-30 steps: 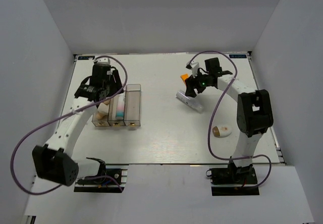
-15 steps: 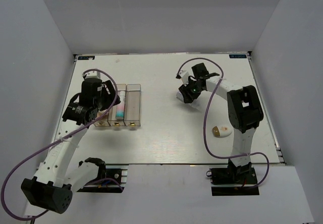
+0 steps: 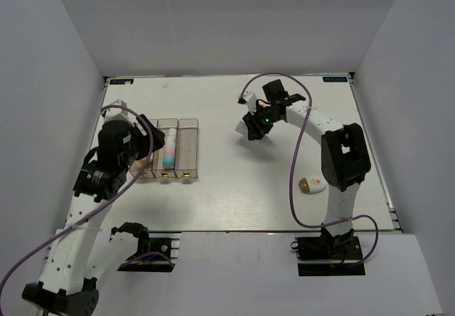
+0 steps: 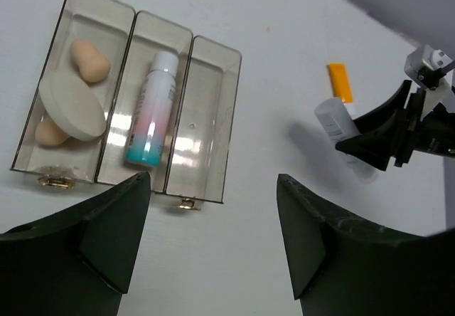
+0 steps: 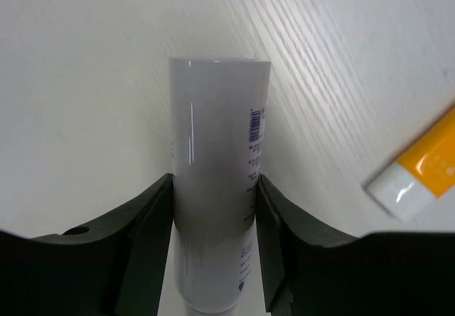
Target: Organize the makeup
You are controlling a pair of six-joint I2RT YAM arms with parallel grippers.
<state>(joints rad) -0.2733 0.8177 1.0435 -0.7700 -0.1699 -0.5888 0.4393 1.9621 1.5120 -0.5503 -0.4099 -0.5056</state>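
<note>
White bench (image 3: 227, 188), faint wood grain. White-and-gold egg (image 3: 313, 185) at 4 o'clock. Clear organizer (image 3: 188, 145) at 9 o'clock: puff (image 4: 70, 108) and sponges (image 4: 91, 60) in the left bay, teal-ended tube (image 4: 151, 109) in the middle. Left tool (image 4: 212, 209) spread, above the bench. At 1 o'clock, right tool (image 5: 213, 202) pinches slim white tube (image 5: 217, 117); orange tube (image 5: 419, 170) near. Grey walls (image 3: 227, 24) on three sides.

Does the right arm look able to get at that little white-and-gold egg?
Probably yes: the egg lies alone on bare table beside that arm, with nothing over it. But its claw is busy pinching the white tube, so it would have to let go first.
</note>
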